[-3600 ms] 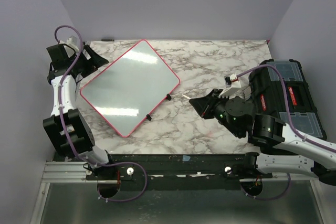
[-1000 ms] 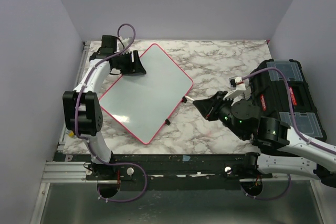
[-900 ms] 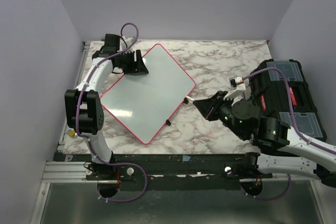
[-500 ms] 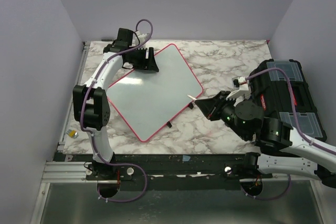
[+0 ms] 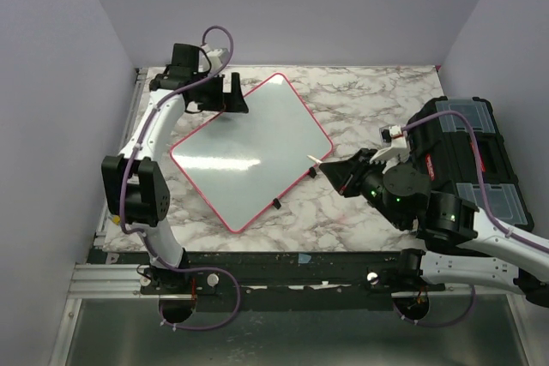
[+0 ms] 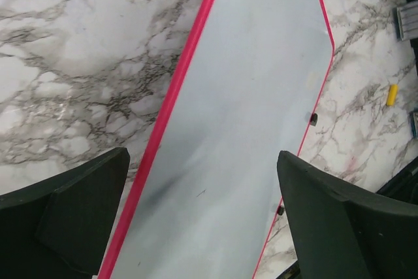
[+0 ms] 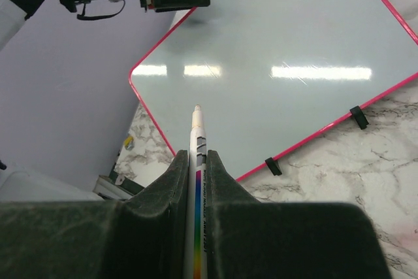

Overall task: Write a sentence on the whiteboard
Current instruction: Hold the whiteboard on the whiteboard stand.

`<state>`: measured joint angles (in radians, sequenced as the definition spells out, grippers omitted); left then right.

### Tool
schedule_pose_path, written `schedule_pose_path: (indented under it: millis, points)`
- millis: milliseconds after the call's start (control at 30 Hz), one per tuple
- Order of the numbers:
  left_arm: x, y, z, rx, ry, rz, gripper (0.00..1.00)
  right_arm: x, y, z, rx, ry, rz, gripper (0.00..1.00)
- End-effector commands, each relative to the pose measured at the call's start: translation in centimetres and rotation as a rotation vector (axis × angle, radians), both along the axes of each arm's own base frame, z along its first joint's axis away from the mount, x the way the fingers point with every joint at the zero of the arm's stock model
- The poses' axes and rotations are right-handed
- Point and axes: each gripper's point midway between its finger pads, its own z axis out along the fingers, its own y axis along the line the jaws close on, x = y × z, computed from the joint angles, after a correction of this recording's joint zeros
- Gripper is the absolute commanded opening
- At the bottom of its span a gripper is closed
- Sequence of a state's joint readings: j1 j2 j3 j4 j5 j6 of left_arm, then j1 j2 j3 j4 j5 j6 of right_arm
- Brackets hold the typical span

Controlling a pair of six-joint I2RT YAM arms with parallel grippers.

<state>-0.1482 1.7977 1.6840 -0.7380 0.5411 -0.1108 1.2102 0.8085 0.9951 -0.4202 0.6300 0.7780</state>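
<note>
Left gripper [image 5: 235, 97] [image 6: 202, 158]: black fingers [image 6: 85, 207] spread wide, gripping nothing. It hangs over the far-left edge of the board, near its top corner. In the left wrist view one finger is above the marble and the other above the board. Whether either touches the board cannot be told.

Whiteboard [image 5: 244, 156] [image 6: 261, 96] [image 7: 287, 37]: a large, glossy, pale grey whiteboard with rounded corners and a thin red-pink rim. It lies flat on the left-centre of the table, turned so one corner points to the far side. Strips of ceiling light reflect on its surface.

Feet [image 5: 276, 203] [image 7: 356, 117]: two small black feet on the board's near-right edge, resting on the marble.

Tabletop [image 5: 377, 100]: white marble with grey veining, under the board and both arms.

Marker [image 5: 314, 161] [image 7: 197, 155]: a slim white marker with a rainbow stripe along its barrel. Its tip points at the board's right corner, by the footed edge. Whether it touches cannot be told.

Right gripper [image 5: 333, 172] [image 7: 198, 161]: black fingers pressed together on the marker's barrel, just right of the board.

Toolbox [image 5: 476, 160]: a black plastic case with clear-lidded compartments and a red label, at the table's right edge behind the right arm.
</note>
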Motion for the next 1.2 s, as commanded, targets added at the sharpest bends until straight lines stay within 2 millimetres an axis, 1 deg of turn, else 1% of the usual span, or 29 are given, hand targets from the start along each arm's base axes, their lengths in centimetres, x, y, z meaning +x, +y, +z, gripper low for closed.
schedule_pose_path:
  millis: [0, 100, 167, 233, 333, 433, 533, 667, 800, 933, 1100, 1167]
  points:
    - [0.0, 4.4, 3.1, -0.028, -0.083, 0.111, 0.98, 0.2, -0.5, -1.0, -0.035, 0.004, -0.028, 0.01]
    - [-0.2, 6.8, 2.9, -0.086, -0.063, 0.15, 0.96, 0.4, -0.4, -1.0, -0.047, -0.002, -0.03, 0.01]
    - [-0.6, 7.6, 2.5, -0.121, -0.046, 0.151, 0.93, 0.4, 0.0, -1.2, -0.057, -0.006, -0.023, 0.01]
    - [-1.0, 7.9, 2.1, -0.164, -0.031, 0.131, 0.89, 0.4, 0.4, -1.2, -0.062, -0.006, -0.012, 0.01]
    - [-1.7, 7.6, 1.5, -0.207, -0.002, 0.088, 0.86, 0.4, 0.9, -1.4, -0.07, -0.002, 0.004, 0.01]
    - [-1.6, 7.3, 0.9, -0.248, 0.029, 0.063, 0.82, 0.3, 1.0, -1.5, -0.072, -0.002, 0.011, 0.01]
    - [-1.7, 6.9, 0.3, -0.311, 0.072, 0.03, 0.74, 0.2, 0.9, -1.1, -0.067, -0.007, 0.016, 0.01]
    - [-2.1, 6.1, 0.1, -0.376, 0.097, -0.017, 0.64, 0.1, 0.3, -1.0, -0.059, -0.007, 0.006, 0.01]
    - [-2.0, 5.8, -0.1, -0.425, 0.121, -0.035, 0.54, 0.0, 0.1, -0.8, -0.052, -0.006, 0.006, 0.01]
    - [-1.9, 5.7, -0.9, -0.441, 0.154, -0.036, 0.5, 0.0, 0.2, -0.8, -0.049, -0.002, 0.008, 0.01]
    - [-2.3, 5.4, -1.2, -0.47, 0.17, -0.051, 0.47, -0.1, 0.3, -0.9, -0.048, 0.002, 0.014, 0.01]
    - [-2.3, 5.3, -1.3, -0.474, 0.176, -0.055, 0.41, -0.1, 0.4, -0.7, -0.045, 0.002, 0.017, 0.01]
